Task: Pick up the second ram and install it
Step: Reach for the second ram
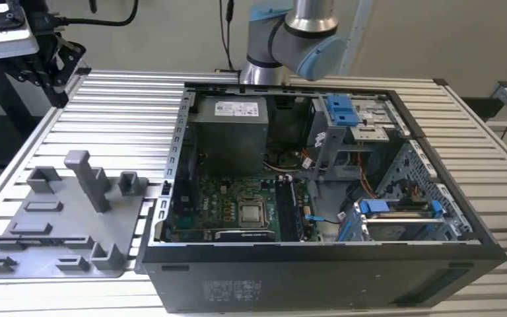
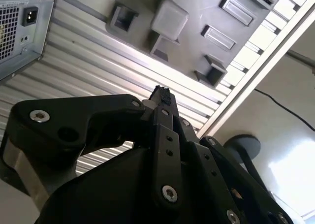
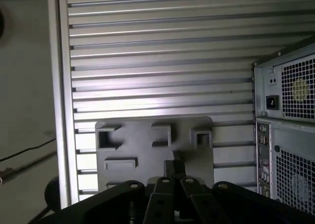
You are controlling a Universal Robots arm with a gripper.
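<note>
The second ram [image 1: 47,238] is a thin dark strip lying in a slot near the front of the grey holder tray [image 1: 60,218], at the exterior view's left. My gripper [image 1: 55,71] hangs high over the table's far left corner, well away from the tray and the ram. Both wrist views look past the fingertips [image 2: 161,93] [image 3: 174,167], which meet at one point with nothing between them, and down onto the tray [image 3: 147,157]. The open computer case [image 1: 324,198] shows its motherboard and the memory slots [image 1: 290,210] beside the processor.
The case's rear panel with fan grilles and a power socket [image 3: 288,135] stands close beside the tray. The tray carries a tall upright post [image 1: 86,178] and several low blocks. The slatted aluminium table [image 1: 121,125] ends near the gripper, with floor and a cable [image 2: 280,108] beyond its edge.
</note>
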